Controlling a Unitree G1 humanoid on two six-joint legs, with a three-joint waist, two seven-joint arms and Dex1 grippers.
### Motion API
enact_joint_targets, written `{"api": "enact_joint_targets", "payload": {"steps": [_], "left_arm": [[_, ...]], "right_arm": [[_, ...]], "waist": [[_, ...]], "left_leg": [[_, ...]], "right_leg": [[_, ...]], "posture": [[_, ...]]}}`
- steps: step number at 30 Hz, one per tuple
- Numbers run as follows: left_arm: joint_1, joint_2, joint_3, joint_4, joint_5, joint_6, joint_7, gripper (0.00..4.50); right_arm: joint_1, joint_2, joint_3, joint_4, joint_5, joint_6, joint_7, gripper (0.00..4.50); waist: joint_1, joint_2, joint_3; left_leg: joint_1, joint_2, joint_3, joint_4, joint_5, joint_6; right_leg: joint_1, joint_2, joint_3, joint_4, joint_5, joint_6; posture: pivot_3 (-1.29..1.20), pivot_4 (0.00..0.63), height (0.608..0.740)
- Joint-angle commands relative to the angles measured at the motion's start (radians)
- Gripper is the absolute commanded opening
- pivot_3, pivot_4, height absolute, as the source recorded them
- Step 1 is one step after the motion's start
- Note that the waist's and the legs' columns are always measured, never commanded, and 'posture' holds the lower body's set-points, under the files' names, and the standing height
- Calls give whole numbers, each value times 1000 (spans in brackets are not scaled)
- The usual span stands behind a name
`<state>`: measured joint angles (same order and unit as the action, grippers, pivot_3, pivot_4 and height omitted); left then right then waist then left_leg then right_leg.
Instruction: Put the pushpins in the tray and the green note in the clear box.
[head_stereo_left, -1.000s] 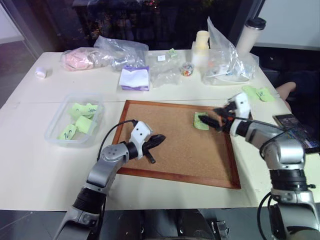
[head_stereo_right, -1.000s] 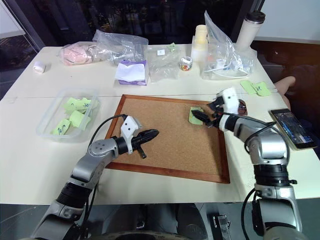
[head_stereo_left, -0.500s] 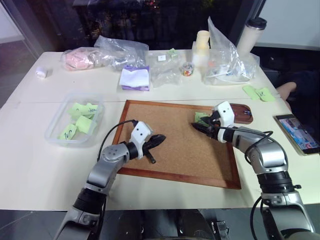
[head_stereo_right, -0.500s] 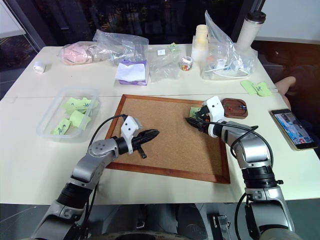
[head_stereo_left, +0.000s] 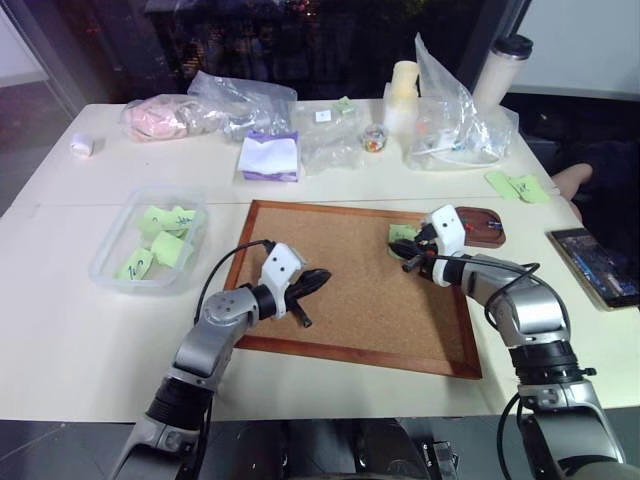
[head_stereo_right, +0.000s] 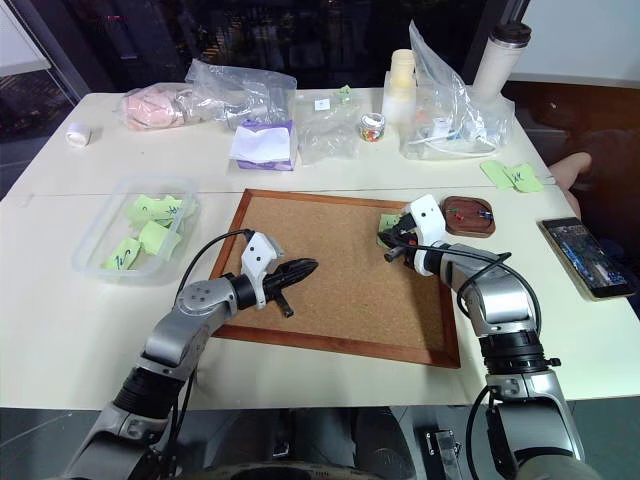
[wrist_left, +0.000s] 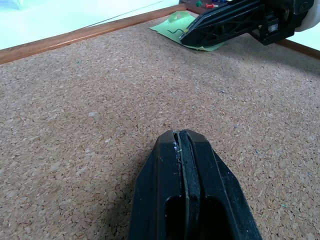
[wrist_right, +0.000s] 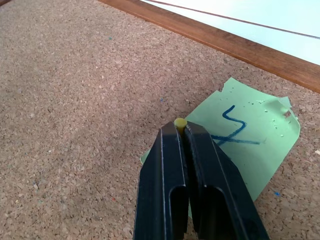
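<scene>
The clear box (head_stereo_left: 110, 262) sits at the left of the head views on the white table (head_stereo_left: 80, 340), with several green sticky notes lying inside it. The cork board (head_stereo_left: 340, 290), framed in wood, takes up the middle of those views and is the largest thing under the arms. The tray (head_stereo_right: 468, 216), a small reddish-brown dish, rests on the table just beyond the board's upper right corner, with a few small coloured pushpins in it. The green note (wrist_right: 255, 145) lies on the cork near that same corner, its blue scribble showing, one edge ragged.

The right gripper (wrist_right: 180, 131) reaches over the note from the right side of the head views. Its two black fingers are pressed together, and a yellow pushpin head (wrist_right: 180, 122) is pinched at their tips, right over the edge of the note. Whether the pin is free of the cork I cannot tell.

The left gripper (wrist_left: 179, 137) hangs over the bare cork left of centre, well apart from the note. Its fingers are also closed tight against each other with nothing between them.

At the top of the head views lie wrinkled plastic bags (head_stereo_left: 240, 100), a white-and-purple paper pad (head_stereo_left: 268, 157) and a tall tumbler (head_stereo_left: 497, 70). A phone (head_stereo_right: 586, 257) lies at the right edge.
</scene>
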<state>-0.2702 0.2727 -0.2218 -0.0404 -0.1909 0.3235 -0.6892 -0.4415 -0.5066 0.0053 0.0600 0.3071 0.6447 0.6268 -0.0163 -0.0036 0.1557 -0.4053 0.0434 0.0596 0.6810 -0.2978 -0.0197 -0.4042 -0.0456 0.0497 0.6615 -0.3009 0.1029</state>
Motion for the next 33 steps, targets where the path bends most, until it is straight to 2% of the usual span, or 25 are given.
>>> {"api": "enact_joint_targets", "payload": {"steps": [1, 13, 18, 21, 25, 33], "left_arm": [[38, 1, -22, 38, 13, 42, 9, 0], [30, -32, -1, 38, -6, 60, 34, 0], [-89, -165, 127, 23, -147, 156, 120, 0], [-175, -226, 187, 9, -225, 228, 160, 1002], [-252, -279, 258, 10, -327, 323, 207, 2916], [-374, -374, 450, 101, -587, 547, 346, 2916]], "right_arm": [[-20, -21, -41, -97, 33, 3, 21, 68], [-29, -64, -69, -194, 67, 49, 42, 68], [24, -112, -39, -341, 78, 82, 73, 68], [53, -134, -31, -432, 99, 111, 86, 0], [63, -143, -36, -495, 113, 145, 75, 0], [66, -149, -11, -572, 115, 178, 54, 0]], "waist": [[1, 0, 0], [2, 0, 0], [9, -1, 0], [7, -7, 4], [1, -7, 4], [4, -8, 5]], "left_leg": [[0, 0, 0, 0, 0, 0], [0, 0, 0, 0, 0, 0], [-2, -1, -2, 2, 0, 0], [-4, -2, -4, 3, 0, 0], [-4, -1, -5, 1, 0, 0], [-4, -2, -7, 1, 0, 0]], "right_leg": [[0, 0, 0, 0, 0, 0], [0, 0, 0, 0, 0, 0], [0, -2, -2, 0, 0, 0], [0, -2, -3, 0, 0, 0], [-1, -1, -4, -2, 0, 0], [-1, 0, -3, -3, 0, 0]], "posture": [[0, 150, 740], [0, 150, 740], [0, 150, 740], [0, 150, 740], [0, 150, 740], [0, 150, 740]]}}
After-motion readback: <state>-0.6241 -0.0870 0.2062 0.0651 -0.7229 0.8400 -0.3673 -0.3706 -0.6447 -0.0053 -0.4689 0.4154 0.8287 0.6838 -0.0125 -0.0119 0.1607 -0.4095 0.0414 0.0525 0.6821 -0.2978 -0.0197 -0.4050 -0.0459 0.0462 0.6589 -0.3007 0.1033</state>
